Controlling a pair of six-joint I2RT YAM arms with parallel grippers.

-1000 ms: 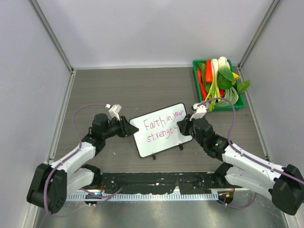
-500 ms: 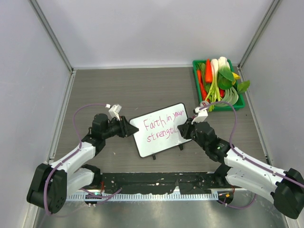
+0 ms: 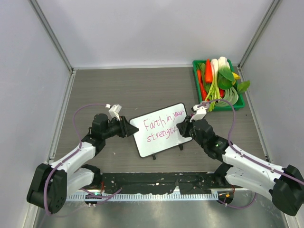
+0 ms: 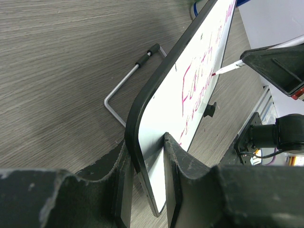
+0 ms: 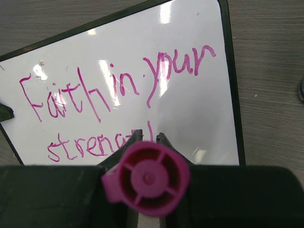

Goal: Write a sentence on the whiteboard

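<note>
OBS: Where does the board sit?
OP: The whiteboard (image 3: 160, 129) stands near the middle of the table (image 3: 118, 90), between my two arms, tilted back on its wire stand (image 4: 124, 90). My left gripper (image 4: 147, 161) is clenched on the board's left edge, one finger on each face.

OBS: And the right side?
OP: My right gripper (image 3: 183, 127) is clamped round the pink marker (image 5: 147, 178), cap end toward the wrist camera. The tip is at the board face. Whether it is touching or just off, I cannot tell.

OBS: Progress?
OP: The sentence (image 5: 114, 102) reads "Faith in your" on top. Below is "strengt" plus an upright stroke half hidden behind the marker. I judge I'm on the tail of "strength", so nearly done.

OBS: Notes for the stroke?
OP: Use light, even pressure. The board is pinched at one edge only, so a hard push would likely rock it. Short strokes and small letters, though plenty of white is left before the right rim. Lift clear between letters. The left clamps firm with no regrip.
</note>
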